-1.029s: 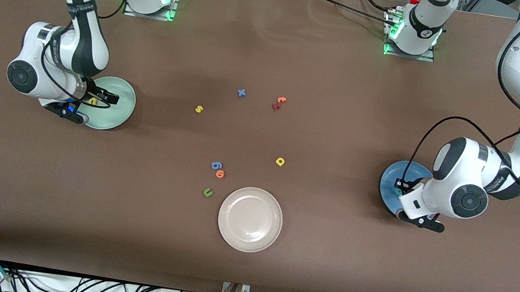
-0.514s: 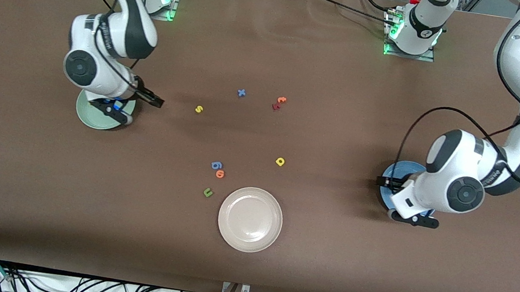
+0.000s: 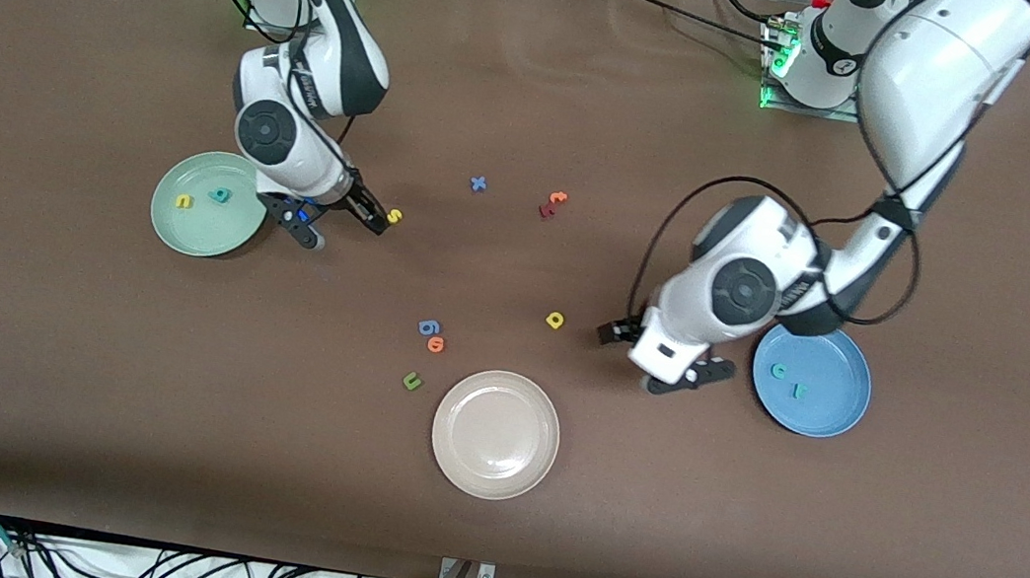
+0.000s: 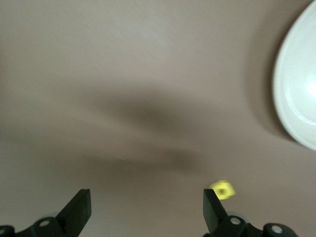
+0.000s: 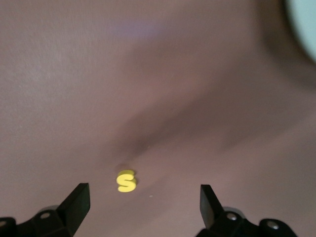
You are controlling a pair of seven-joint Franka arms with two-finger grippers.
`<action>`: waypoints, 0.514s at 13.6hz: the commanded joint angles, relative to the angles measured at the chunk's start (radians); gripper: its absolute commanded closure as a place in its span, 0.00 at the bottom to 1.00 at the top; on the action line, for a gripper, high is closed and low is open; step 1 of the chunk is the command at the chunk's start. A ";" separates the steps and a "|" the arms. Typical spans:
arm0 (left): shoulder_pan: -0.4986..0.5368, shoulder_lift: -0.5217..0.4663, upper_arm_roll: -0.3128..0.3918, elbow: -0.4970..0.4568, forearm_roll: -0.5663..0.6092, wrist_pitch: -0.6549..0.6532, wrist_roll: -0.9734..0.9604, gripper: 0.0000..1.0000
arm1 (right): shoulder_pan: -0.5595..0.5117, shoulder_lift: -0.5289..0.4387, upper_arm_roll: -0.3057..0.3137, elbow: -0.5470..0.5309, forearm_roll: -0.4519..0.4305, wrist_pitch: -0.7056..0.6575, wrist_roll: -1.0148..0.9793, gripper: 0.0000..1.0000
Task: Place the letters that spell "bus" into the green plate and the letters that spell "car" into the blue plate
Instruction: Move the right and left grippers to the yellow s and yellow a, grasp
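From the high camera the whole brown counter [image 3: 64, 389] is laid out: the green plate [image 3: 210, 203] sits toward the right arm's end with a yellow u [image 3: 183, 202] and a teal b [image 3: 219, 195] lying in it, and the blue plate [image 3: 811, 380] sits toward the left arm's end with a teal c [image 3: 778, 370] and a small teal r [image 3: 798, 391] in it. Between them lie the yellow s [image 3: 394, 215], the yellow a [image 3: 555, 319], a blue x [image 3: 478, 184], an orange and dark red pair [image 3: 552, 203], a blue g [image 3: 428, 326] touching an orange o [image 3: 436, 344], a green u [image 3: 411, 380], and a beige-white plate [image 3: 496, 435] nearest the camera. The right gripper [image 3: 375, 219] is low just beside the yellow s, and the left gripper [image 3: 614, 332] is well above the counter near the yellow a, between it and the blue plate (the only writing is small lettering on the arm links, too small to read). The left wrist view shows what the high camera cannot: the left gripper's [image 4: 147, 210] dark fingers [image 4: 79, 210] spread wide with nothing between them, the yellow a [image 4: 222, 189] on the counter touching none of them, just past one fingertip, and a curved edge of the pale plate [image 4: 296, 94] at the frame's side. The right wrist view shows the right gripper [image 5: 143, 205] the same way, its fingers [image 5: 76, 201] wide apart and holding nothing, the yellow s [image 5: 126, 181] lying flat on the counter ahead of the gap, closer to one finger, with a pale sliver of the green plate [image 5: 303, 15] in a corner.
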 commanded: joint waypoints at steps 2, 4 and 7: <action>-0.074 0.041 0.029 -0.006 0.000 0.147 -0.247 0.00 | -0.007 0.004 0.043 -0.085 0.017 0.127 0.070 0.05; -0.120 0.067 0.050 -0.006 0.063 0.206 -0.395 0.00 | -0.007 0.032 0.061 -0.086 0.018 0.169 0.100 0.05; -0.168 0.126 0.061 0.007 0.206 0.241 -0.570 0.00 | -0.007 0.059 0.087 -0.086 0.023 0.233 0.148 0.05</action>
